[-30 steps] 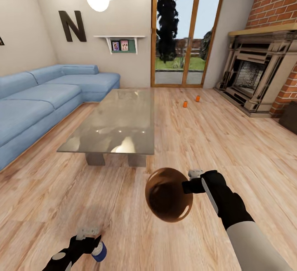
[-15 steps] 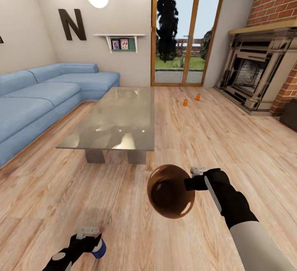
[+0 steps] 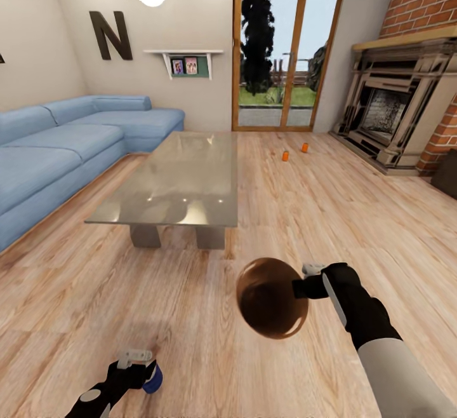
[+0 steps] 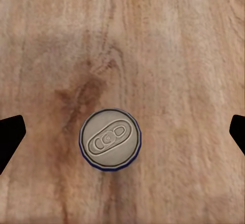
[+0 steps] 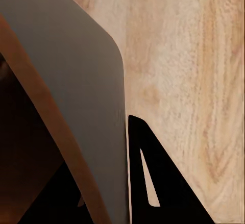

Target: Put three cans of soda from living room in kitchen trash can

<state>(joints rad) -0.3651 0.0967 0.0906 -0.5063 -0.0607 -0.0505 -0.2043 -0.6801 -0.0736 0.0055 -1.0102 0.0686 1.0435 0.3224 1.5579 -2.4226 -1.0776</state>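
Looking nearest first, the left gripper (image 3: 136,359) is seen low over the plank floor (image 3: 76,291), jaws spread wide with a can (image 4: 109,139) standing upright between them, not pinched. It reads blue-sided with a grey top, and the pull tab shows it's a soda can. A bit further out, the trash can (image 3: 273,299) is carried by the right gripper (image 3: 304,286), jaws pinching its rim, one finger (image 5: 153,183) seen outside the wall. Past the glass coffee table (image 3: 184,180) and the blue sofa (image 3: 63,145), two orange soda cans (image 3: 285,157) are spotted on the floor, near the glass doors (image 3: 289,46) and the fireplace (image 3: 397,110). For this step, the bin should probably be kept mouth-up and steady while the base is driven close, so the cans can be dropped straight in.
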